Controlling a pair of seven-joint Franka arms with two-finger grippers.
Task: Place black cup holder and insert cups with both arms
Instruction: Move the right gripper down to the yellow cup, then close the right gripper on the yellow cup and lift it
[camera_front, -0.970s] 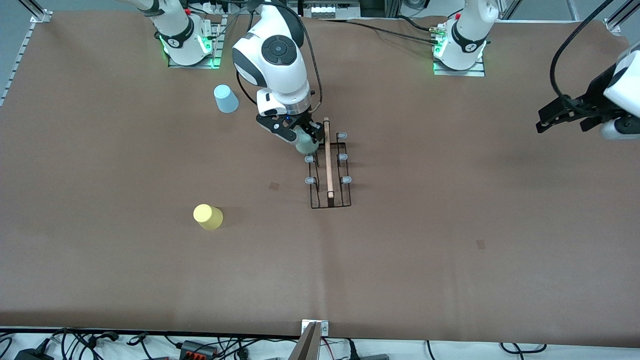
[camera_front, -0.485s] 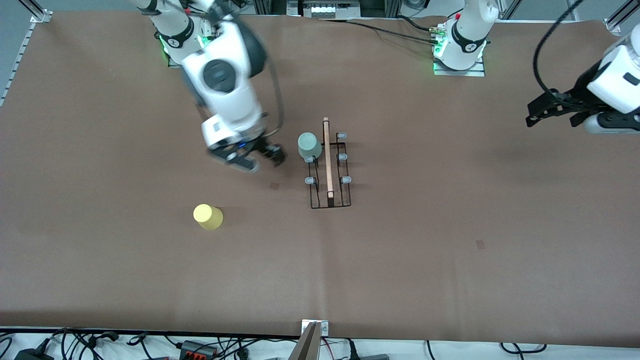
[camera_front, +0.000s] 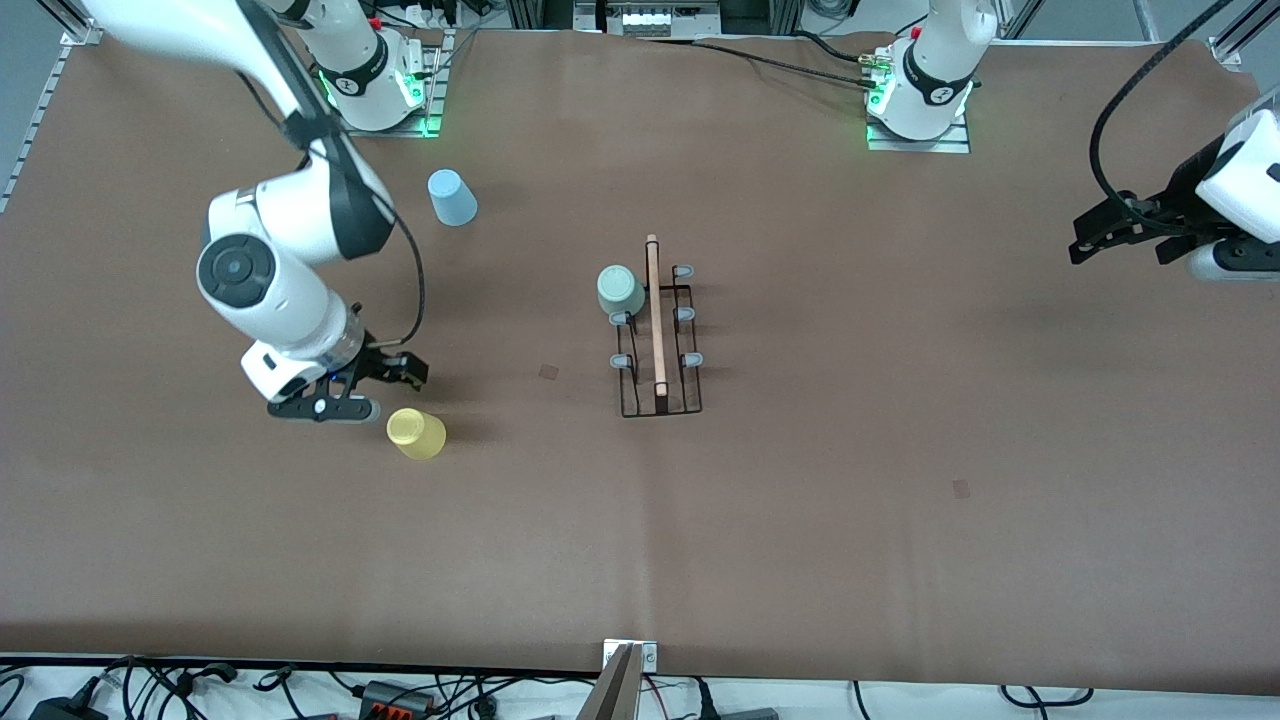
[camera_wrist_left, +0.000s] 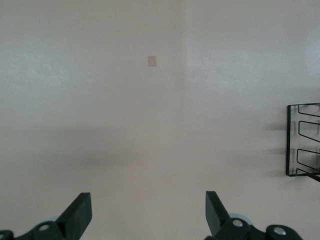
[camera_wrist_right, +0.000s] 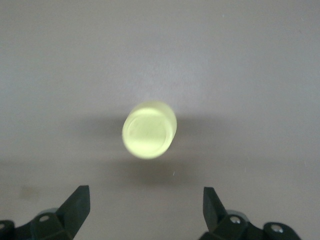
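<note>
The black cup holder (camera_front: 657, 345) stands mid-table, wooden rod on top. The pale grey-green cup (camera_front: 620, 290) sits upside down on one of its pegs, on the side toward the right arm's end. The yellow cup (camera_front: 416, 433) lies on the table nearer the front camera. It shows ahead of the fingers in the right wrist view (camera_wrist_right: 149, 130). My right gripper (camera_front: 372, 392) is open and empty just beside the yellow cup (camera_wrist_right: 145, 200). The light blue cup (camera_front: 452, 197) stands upside down near the right arm's base. My left gripper (camera_front: 1092, 238) is open, empty and waits over the left arm's end (camera_wrist_left: 147, 202).
The holder's end (camera_wrist_left: 302, 140) shows at the edge of the left wrist view. A small tape mark (camera_front: 548, 371) lies beside the holder, another (camera_front: 961, 488) toward the left arm's end. Cables run along the front edge.
My right gripper let go of the grey-green cup on the holder's peg and swung toward the right arm's end, down beside the yellow cup. The left arm shifted only slightly.
</note>
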